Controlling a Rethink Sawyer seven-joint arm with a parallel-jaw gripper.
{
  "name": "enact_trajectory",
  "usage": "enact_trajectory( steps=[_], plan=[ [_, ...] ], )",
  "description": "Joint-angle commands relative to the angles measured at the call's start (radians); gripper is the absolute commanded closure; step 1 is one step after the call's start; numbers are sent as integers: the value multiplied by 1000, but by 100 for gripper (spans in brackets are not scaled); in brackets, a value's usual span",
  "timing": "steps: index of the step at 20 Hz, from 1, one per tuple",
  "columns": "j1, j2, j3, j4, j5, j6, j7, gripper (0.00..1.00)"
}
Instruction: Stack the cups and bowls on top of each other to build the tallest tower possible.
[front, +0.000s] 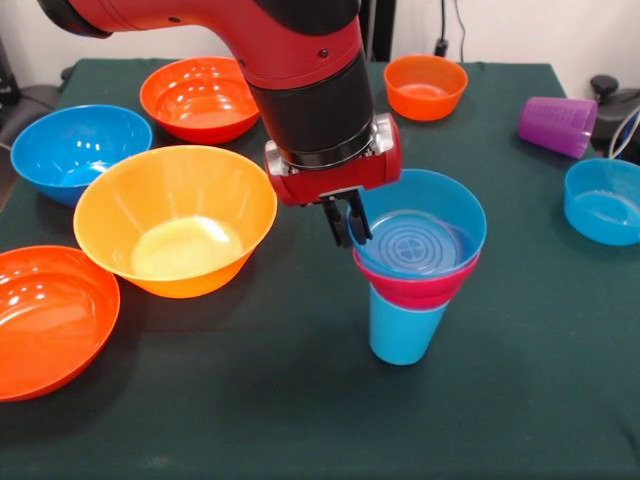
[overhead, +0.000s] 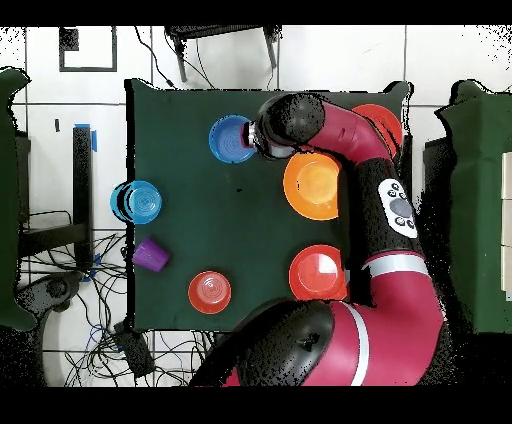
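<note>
Overhead, arm (front: 300, 70) bent down, gripper (front: 348, 222) pinched closed on rim of small blue bowl (front: 420, 228) atop the tower (front: 408, 300).

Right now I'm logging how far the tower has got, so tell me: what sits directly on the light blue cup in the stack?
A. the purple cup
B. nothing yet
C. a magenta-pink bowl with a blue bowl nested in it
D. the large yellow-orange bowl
C: in the front view the light blue cup carries the magenta-pink bowl, and a blue bowl sits inside that, with the end effector at its rim.
</note>
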Motion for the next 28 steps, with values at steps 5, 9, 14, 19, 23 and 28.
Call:
enact_trajectory(
  steps=[5,9,14,19,23,28],
  plan=[
    [4,9,71,52,-34,-46,-49,100],
    [7,16,73,36,-37,-40,-49,100],
    [5,10,75,27,-40,-17,-54,100],
    [10,26,76,-13,-42,4,-60,100],
    [8,36,79,-38,-44,14,-69,100],
    [4,52,73,-85,-51,48,-85,100]
  ],
)
